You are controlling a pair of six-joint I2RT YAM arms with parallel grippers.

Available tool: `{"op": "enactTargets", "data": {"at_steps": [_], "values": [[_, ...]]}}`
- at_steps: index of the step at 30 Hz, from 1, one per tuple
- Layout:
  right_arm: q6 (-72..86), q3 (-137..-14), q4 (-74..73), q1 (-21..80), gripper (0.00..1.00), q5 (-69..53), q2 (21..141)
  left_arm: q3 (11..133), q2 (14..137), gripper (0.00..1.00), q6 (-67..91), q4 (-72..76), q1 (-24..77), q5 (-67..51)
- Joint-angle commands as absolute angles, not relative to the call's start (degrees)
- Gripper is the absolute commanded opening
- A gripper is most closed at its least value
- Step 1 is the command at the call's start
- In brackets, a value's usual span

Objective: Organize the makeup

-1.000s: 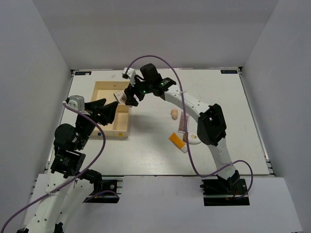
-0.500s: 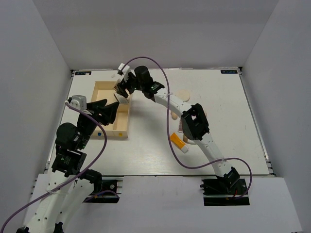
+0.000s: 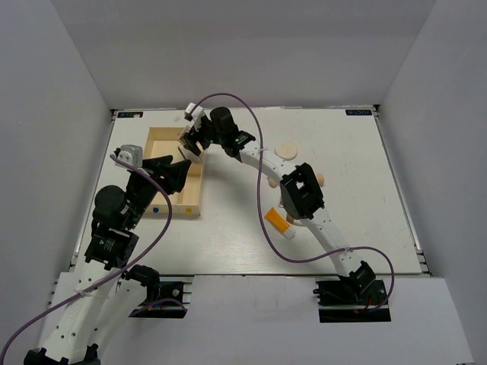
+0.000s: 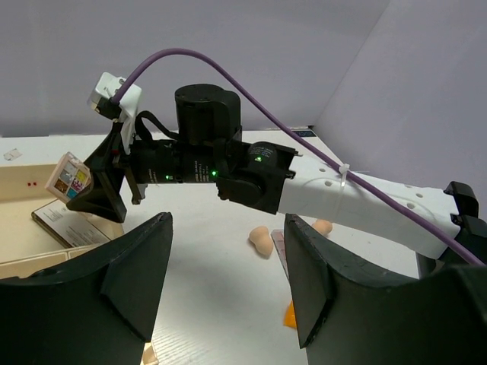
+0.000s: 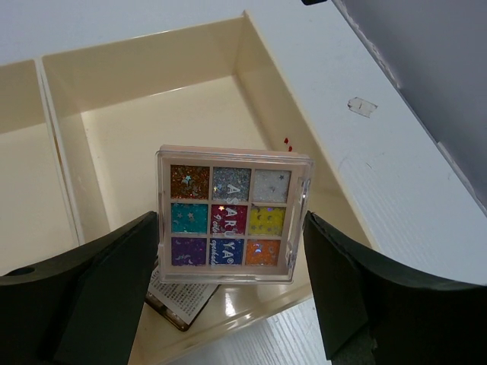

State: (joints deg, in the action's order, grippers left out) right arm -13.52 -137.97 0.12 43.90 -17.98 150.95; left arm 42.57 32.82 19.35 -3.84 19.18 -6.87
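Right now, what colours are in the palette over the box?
The palette shows nine glittery pans in mixed colours; clearest in the right wrist view.

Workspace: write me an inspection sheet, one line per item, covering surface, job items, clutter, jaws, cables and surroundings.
Surface: white table, with a wooden compartment box at its left.
Job's things: glitter palette held above the box; dark flat case lying inside it; orange tube, round disc and two beige sponges loose on the table.
Clutter: small tape scrap on the table beyond the box.
Jaws: right jaws closed on the glitter palette; left jaws open, nothing between them.
Cables: purple cables looping over both arms.
Surroundings: plain walls on three sides; nothing else seen.
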Motion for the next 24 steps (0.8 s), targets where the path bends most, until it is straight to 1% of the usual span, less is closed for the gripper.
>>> {"op": "enactTargets", "data": {"at_steps": [1, 9, 15, 18, 19, 22, 24], "values": [[-13.8, -140.5, 1.8, 44.0, 0.79, -17.5, 148.0, 42.0, 32.4, 0.7, 19.2, -2.8, 18.8, -7.7], [-15.0, -139.5, 0.1, 45.3, 0.81, -16.1, 148.0, 41.7, 34.4, 0.7, 19.1, -2.8, 18.8, -8.4], [-15.9, -142.2, 1.0, 46.3, 0.81, -14.3, 150.7, 41.7, 34.8, 0.7, 19.0, -2.5, 18.8, -8.6], [-15.8, -143.0, 0.4, 46.3, 0.85, -13.4, 151.1, 41.7, 35.3, 0.7, 19.1, -2.5, 18.8, -9.1], [-15.6, -143.1, 0.1, 46.2, 0.89, -13.3, 150.9, 41.7, 35.7, 0.7, 19.1, -2.4, 18.8, -9.6], [-15.5, -141.5, -3.5, 45.1, 0.89, -11.7, 148.1, 41.6, 36.6, 0.7, 19.2, -2.0, 18.8, -11.0], [-15.6, -136.6, -4.7, 44.6, 0.88, -9.4, 143.6, 41.4, 37.2, 0.7, 19.2, -1.2, 18.8, -12.4]]}}
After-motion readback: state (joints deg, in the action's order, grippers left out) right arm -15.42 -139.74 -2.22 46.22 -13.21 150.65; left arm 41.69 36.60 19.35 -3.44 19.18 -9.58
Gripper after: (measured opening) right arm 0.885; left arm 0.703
